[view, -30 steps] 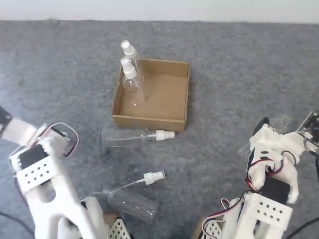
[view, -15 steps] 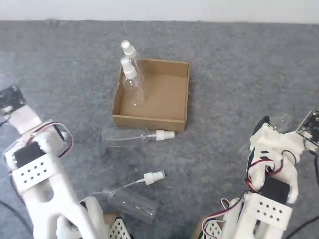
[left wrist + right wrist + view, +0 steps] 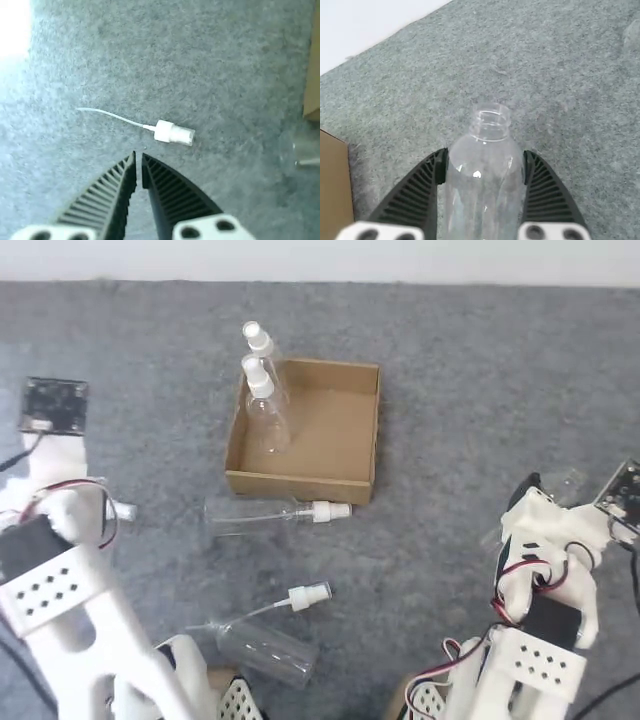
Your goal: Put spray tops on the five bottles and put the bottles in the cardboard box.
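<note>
1. The left gripper [image 3: 138, 157] is held with its fingers pressed together, just short of a loose spray top [image 3: 174, 133] on the carpet [image 3: 225, 50].
2. An open bottle [image 3: 489, 125] (no top on it) is pinched by the right gripper [image 3: 485, 162].
3. Two topped bottles are stood in the cardboard box [image 3: 300, 486].

So the brown cardboard box [image 3: 300, 486] sits about mid-way across the grey carpeted table [image 3: 470, 370]. A clear plastic bottle with a white spray top [image 3: 266, 412] stands in its far left corner. A second capped clear bottle [image 3: 259, 340] stands right behind it, that one's in the box too. A third capped bottle [image 3: 255, 515] lies just in front of the box, top pointing right. Nearer the arms lies a loose white spray top [image 3: 308, 594], with an uncapped clear bottle [image 3: 265, 645] just in front of it. Another loose spray top [image 3: 174, 133] lies off left, by the left end effector [image 3: 138, 156]. Over on the right, an open-necked bottle [image 3: 485, 185] sits between the right end effector [image 3: 484, 154] fingers.
</note>
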`<state>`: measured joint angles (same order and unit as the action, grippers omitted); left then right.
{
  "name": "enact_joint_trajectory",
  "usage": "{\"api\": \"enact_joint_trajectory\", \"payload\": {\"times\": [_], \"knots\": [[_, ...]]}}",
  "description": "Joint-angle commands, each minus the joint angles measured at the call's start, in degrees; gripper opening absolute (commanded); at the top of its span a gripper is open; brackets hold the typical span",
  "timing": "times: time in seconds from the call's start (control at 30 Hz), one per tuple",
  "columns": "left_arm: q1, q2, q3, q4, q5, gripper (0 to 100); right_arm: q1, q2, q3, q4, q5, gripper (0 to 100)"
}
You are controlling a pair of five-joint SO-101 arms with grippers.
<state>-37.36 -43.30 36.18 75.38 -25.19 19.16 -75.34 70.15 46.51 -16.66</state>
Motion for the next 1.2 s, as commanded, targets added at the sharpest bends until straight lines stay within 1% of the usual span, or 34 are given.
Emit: {"api": "enact_joint_trajectory", "payload": {"times": [0.0,0.13,0.2,0.43,0.53,0.6,0.9,1.17], "knots": [[0.00,-1.14,-3.82,1.58,-8.35,1,-0.66,-1.36,-0.26,-1.36,1.05,2.0],[0.09,1.58,-5.76,2.29,-15.30,1,-0.66,-1.36,-0.26,-1.36,1.05,2.0],[0.09,5.63,-8.75,4.40,-19.43,1,-0.66,-1.36,-0.26,-1.36,1.05,2.0],[-0.18,19.69,-24.92,19.34,-37.27,1,-0.66,-1.36,-0.18,-1.27,1.05,2.0],[-0.09,22.59,-30.11,23.12,-42.73,1,-0.66,-1.36,-0.18,-1.27,1.05,2.0],[0.00,24.09,-31.78,23.38,-45.45,1,-0.66,-1.36,-0.18,-1.27,1.05,2.0],[-0.18,29.80,-31.69,23.38,-58.73,1,-0.66,-1.19,-0.18,-1.19,1.14,2.0],[-0.18,34.46,-31.60,23.38,-67.96,1,-0.66,-0.92,-0.18,-1.36,1.14,2.0]]}}
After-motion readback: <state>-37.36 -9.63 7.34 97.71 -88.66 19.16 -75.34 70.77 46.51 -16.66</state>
